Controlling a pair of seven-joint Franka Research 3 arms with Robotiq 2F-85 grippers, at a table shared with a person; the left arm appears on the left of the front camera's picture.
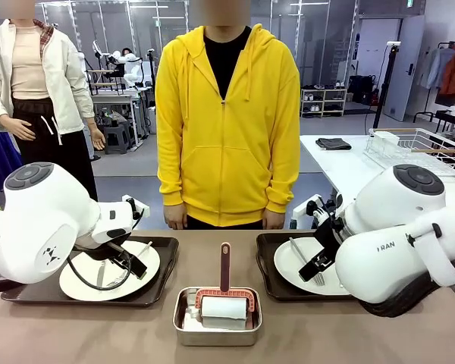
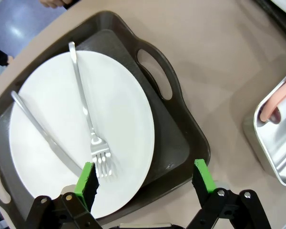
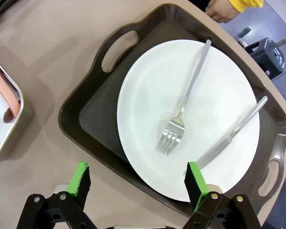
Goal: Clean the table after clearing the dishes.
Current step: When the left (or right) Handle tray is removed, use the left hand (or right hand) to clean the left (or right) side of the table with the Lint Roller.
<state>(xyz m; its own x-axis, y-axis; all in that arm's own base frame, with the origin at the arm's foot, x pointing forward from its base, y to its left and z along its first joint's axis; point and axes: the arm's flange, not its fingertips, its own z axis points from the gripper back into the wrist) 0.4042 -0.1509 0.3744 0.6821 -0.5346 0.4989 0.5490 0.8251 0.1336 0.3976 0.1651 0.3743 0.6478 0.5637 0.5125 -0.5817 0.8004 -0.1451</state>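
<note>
**Front view rundown: dishes not cleared yet**

The big matte taupe table (image 1: pixel 76 334) has two dark handled trays lying lengthwise along it. The left tray (image 1: pixel 165 262) and right tray (image 1: pixel 264 262) each sit before one arm, probably so each arm takes its own. Each holds a round white plate (image 1: pixel 83 287) (image 1: pixel 292 262). The steel pan (image 1: pixel 216 338) between them likely waits for wiping. The metal forks (image 2: pixel 86 114) (image 3: pixel 183 109) lie tines toward the grippers. The left gripper (image 2: pixel 144 167) and right gripper (image 3: pixel 137 167) hover spread wide, holding nothing.

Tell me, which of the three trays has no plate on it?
The shiny steel pan in the middle: it holds a white roller, while the dark left tray and right tray each carry a plate.
</note>
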